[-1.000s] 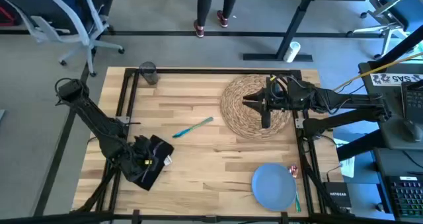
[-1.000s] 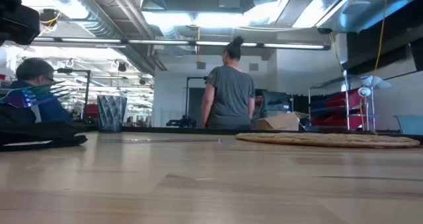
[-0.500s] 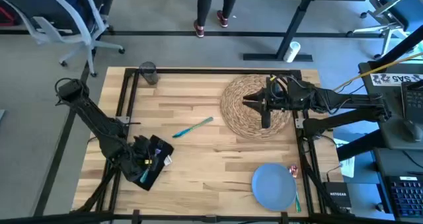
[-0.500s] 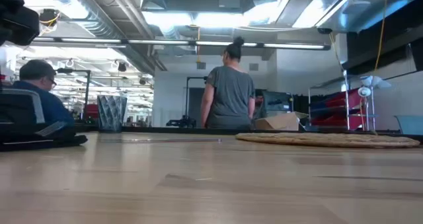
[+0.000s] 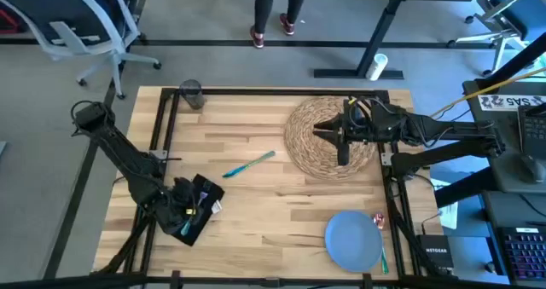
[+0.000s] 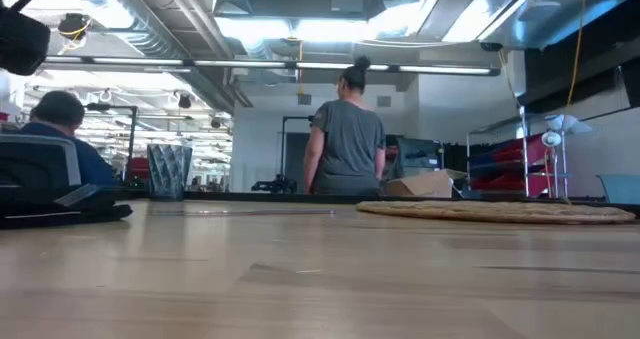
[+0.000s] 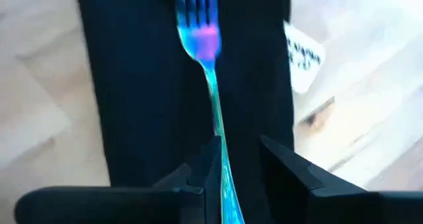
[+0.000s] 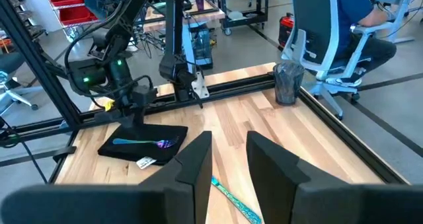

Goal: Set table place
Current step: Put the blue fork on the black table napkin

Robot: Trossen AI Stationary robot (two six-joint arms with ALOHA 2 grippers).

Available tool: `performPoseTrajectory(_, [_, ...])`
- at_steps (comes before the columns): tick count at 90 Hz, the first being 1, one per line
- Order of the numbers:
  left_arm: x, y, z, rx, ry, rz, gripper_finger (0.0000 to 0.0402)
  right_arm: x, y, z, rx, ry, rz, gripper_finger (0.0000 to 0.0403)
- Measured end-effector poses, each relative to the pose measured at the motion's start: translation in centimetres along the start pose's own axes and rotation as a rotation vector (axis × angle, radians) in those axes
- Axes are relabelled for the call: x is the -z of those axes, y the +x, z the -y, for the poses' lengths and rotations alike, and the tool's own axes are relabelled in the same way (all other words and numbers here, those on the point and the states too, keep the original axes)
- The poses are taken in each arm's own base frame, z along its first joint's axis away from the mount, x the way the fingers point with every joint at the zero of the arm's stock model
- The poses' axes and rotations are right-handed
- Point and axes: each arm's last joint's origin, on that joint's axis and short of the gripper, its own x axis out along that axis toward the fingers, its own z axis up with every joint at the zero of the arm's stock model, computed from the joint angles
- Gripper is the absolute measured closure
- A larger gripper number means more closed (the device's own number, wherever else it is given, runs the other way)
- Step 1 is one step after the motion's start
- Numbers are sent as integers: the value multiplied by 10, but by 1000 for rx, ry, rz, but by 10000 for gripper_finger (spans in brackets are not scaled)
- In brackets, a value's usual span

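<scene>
The black napkin [image 5: 203, 197] lies flat near the table's left front. A teal fork [image 7: 210, 72] lies along it. My left gripper [image 7: 238, 164] hovers open just over the napkin, with a finger on either side of the fork's handle. The right wrist view shows the fork [image 8: 142, 143] flat on the napkin [image 8: 132, 147]. My right gripper [image 5: 343, 155] is open above the round woven placemat [image 5: 314, 135] at the far right. The blue plate [image 5: 352, 240] rests on the table at the right front. The small grey glass [image 5: 190, 94] stands at the far left corner.
A teal-handled piece of cutlery [image 5: 250, 164] lies slantwise on the wood in the table's middle. A spoon with a reddish bowl and a green handle lies at the plate's right rim. A person stands beyond the far edge, and another sits at the far left.
My left gripper has moved and let go of the fork, which was held up before and now lies on the napkin. The seated person and the chair beyond the table's far left have shifted.
</scene>
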Motion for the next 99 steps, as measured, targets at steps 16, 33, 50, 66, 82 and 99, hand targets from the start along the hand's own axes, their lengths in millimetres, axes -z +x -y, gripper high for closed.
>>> performPoseTrajectory(16, [0,1,1,-7,-56,-33,365,0,0,0,0,-4,0,320])
performPoseTrajectory(33, [-8,3,2,-28,-165,-17,377,0,0,0,0,-4,-1,320])
performPoseTrajectory(50, [-18,6,3,-45,-208,4,365,0,0,0,0,-8,-1,320])
performPoseTrajectory(66, [-23,16,4,-95,-214,-9,351,0,0,0,0,-9,-2,320])
performPoseTrajectory(82, [-24,29,7,-140,-204,-30,326,0,0,0,0,-9,-3,320])
performPoseTrajectory(99, [-27,35,6,-173,-201,-25,306,0,0,0,1,-10,-3,320])
